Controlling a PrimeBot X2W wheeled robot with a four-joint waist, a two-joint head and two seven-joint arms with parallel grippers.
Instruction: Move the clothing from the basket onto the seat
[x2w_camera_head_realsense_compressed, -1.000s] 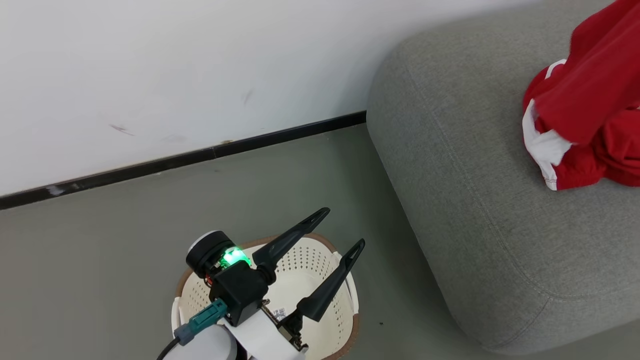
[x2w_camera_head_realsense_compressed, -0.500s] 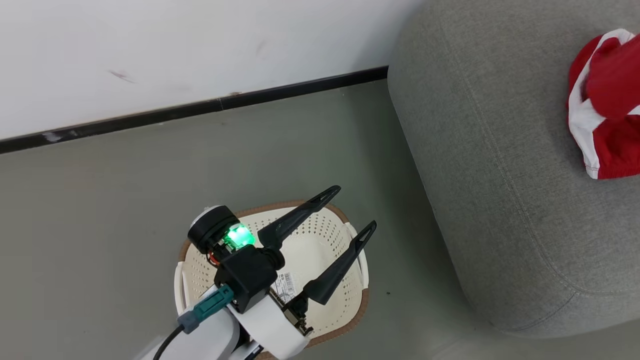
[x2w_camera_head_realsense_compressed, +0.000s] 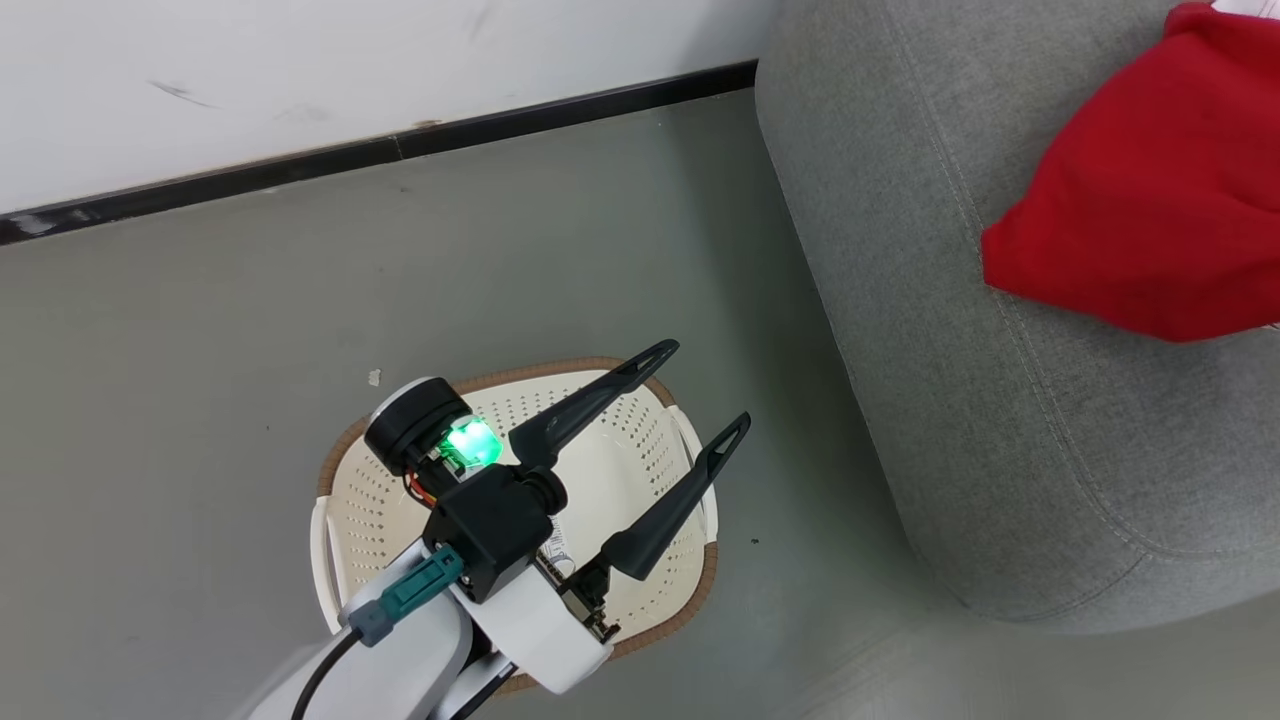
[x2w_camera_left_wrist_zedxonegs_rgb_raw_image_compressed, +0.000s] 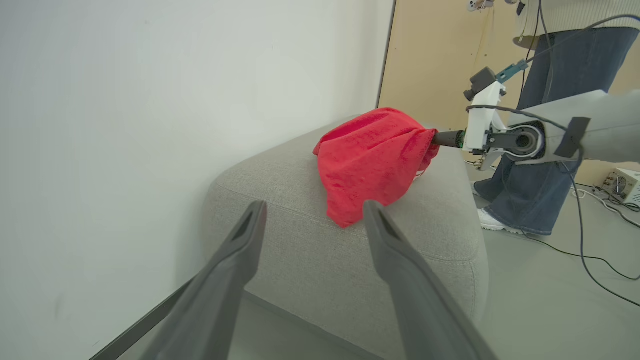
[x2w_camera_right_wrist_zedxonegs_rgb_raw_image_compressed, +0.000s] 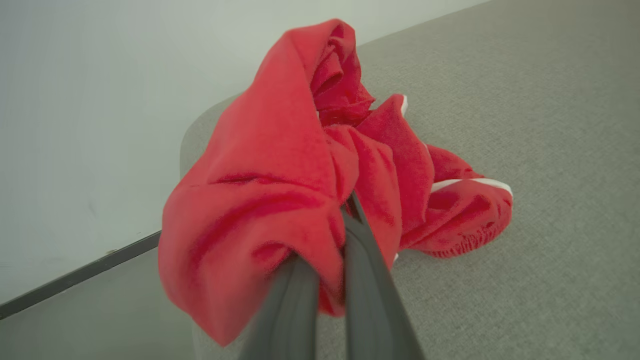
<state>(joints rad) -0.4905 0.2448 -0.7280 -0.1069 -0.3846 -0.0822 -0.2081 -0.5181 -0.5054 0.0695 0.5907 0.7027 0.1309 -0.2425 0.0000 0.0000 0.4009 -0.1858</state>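
Evidently the right gripper (x2w_camera_right_wrist_zedxonegs_rgb_raw_image_compressed: 345, 220) was clamped tight on a bunch of the red garment (x2w_camera_right_wrist_zedxonegs_rgb_raw_image_compressed: 280, 200), whose lower folds lay on the seat (x2w_camera_head_realsense_compressed: 950, 400) at far right; the left gripper (x2w_camera_head_realsense_compressed: 710, 383) hung spread wide, holding nothing, above the basket (x2w_camera_head_realsense_compressed: 350, 500) at near left. The release was judged best made by lowering the bunch well in from the seat's edge, then letting go fully and withdrawing straight so no fold snagged.

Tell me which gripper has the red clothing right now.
The right gripper, shut on the red clothing over the seat. The left gripper is open and empty above the basket.
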